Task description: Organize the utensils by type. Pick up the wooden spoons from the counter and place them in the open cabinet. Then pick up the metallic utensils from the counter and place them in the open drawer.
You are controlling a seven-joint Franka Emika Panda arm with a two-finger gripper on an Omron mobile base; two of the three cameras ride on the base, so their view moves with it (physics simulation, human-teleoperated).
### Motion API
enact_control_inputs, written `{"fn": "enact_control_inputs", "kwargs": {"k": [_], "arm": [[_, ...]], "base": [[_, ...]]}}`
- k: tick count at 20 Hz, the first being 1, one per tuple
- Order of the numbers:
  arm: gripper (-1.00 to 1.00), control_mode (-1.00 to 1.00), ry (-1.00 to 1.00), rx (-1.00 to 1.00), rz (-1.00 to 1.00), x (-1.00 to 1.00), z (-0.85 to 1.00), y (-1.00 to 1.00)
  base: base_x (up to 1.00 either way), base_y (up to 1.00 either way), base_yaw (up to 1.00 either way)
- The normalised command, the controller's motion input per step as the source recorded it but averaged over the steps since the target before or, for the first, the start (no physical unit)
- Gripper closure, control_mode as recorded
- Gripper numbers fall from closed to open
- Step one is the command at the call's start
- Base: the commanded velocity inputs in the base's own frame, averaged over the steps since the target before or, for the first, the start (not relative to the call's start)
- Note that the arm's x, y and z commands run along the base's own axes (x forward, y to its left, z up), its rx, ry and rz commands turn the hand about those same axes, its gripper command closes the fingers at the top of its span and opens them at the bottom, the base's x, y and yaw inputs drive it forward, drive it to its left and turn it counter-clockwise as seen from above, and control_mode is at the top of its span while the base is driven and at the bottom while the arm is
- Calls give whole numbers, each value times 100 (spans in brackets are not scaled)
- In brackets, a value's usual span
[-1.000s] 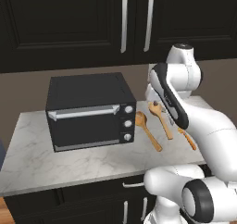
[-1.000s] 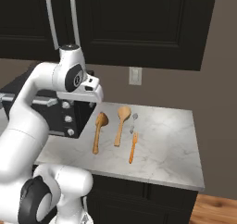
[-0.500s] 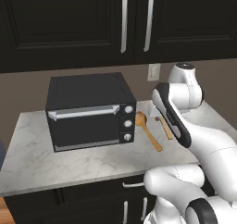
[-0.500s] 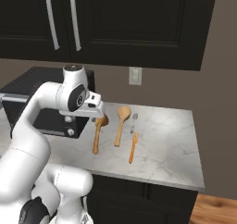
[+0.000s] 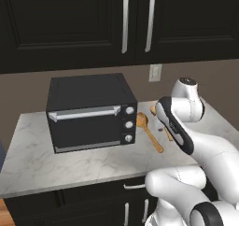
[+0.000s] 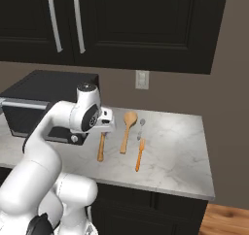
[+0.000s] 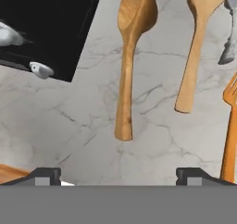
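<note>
The gripper [image 7: 118,174] hangs over the counter [image 6: 180,151] with its jaws wide apart and nothing between them; its two tips stand at either side of the hand view's bottom, and bare marble lies in the gap. Just ahead of it lie the two wooden spoons, side by side and flat on the marble, handles toward the hand and bowls away. The darker spoon [image 7: 130,61] is the closer one, its handle end lying roughly in line with the gap between the tips; the paler spoon [image 7: 196,42] lies just beside it, apart from it. In the right base view the darker spoon's [image 6: 101,145] bowl is hidden behind the hand, while the paler one [image 6: 127,129] is fully clear. Beyond the paler spoon lie the metallic pieces: an orange fork [image 6: 139,154], near the counter's front, and a small silver utensil [image 6: 141,126] farther back toward the wall. A black toaster oven [image 5: 91,111] sits on the counter, just beside the darker spoon [image 5: 148,129]. The black upper cabinet [image 5: 84,22] above has its doors shut in both base views
</note>
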Motion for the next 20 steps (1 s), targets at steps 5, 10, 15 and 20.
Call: {"fn": "enact_control_inputs", "kwargs": {"k": [5,10,15,20], "arm": [[-100,-100,0,-3,12,20,-35,0],[-100,-100,0,0,4,31,-36,4],[-100,-100,0,0,1,31,-40,1],[-100,-100,0,0,0,41,-44,4]], "base": [[0,0,0],[0,0,0],[0,0,0],[0,0,0]]}}
